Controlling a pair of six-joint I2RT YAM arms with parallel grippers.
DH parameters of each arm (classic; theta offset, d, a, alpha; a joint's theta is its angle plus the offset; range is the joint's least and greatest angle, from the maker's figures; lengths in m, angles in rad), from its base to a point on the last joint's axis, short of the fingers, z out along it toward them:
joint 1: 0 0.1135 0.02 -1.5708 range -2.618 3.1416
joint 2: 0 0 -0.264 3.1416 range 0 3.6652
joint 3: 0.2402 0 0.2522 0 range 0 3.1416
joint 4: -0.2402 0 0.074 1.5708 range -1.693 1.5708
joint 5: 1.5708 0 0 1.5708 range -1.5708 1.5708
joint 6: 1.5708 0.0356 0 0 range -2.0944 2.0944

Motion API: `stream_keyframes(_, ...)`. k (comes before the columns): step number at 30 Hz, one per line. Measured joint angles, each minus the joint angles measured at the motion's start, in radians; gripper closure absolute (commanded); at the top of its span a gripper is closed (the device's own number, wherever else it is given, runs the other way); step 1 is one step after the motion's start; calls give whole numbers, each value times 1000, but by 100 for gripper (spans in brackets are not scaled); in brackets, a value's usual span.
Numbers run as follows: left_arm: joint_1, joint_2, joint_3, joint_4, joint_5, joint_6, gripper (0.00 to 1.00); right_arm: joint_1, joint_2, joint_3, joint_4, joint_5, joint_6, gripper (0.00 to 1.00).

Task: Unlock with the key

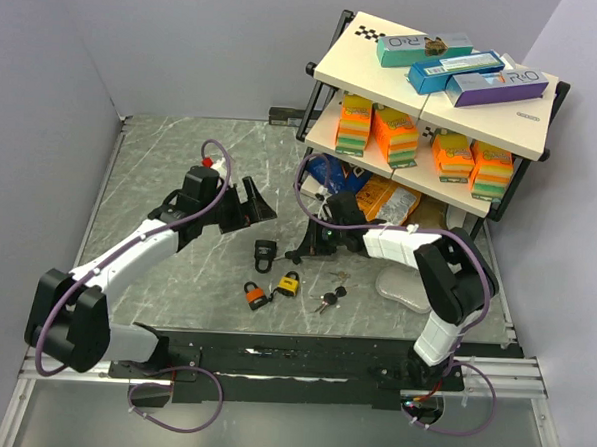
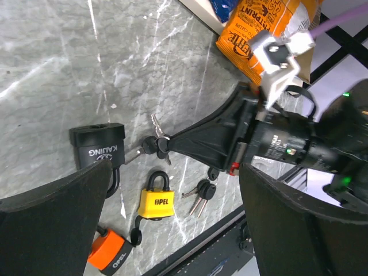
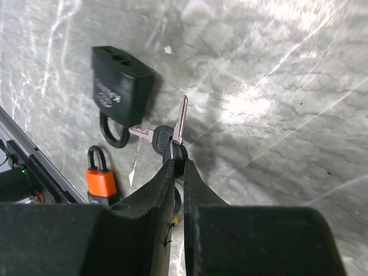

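The right tool (image 3: 178, 165) was clamped on the black heads of a key bunch (image 3: 170, 138) low over the desk (image 1: 161, 166). One blade pointed at the black padlock (image 3: 122, 86), which lay flat just beside it. The left tool (image 1: 258, 203) hung nearby with its fingers apart. A yellow padlock (image 2: 156, 204) and an orange padlock (image 2: 109, 253) lay nearer the front edge. Bare marble lay open to the left and rear.
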Motion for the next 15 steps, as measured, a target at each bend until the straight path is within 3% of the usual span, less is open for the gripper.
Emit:
stream_keyframes(10,0,160,74,21,93,-34,4,-4,-117,-12,-12,2,-60,100)
stream_keyframes(15,1,201,81,57,159,-69,9,-4,-249,-28,-27,5,-97,100)
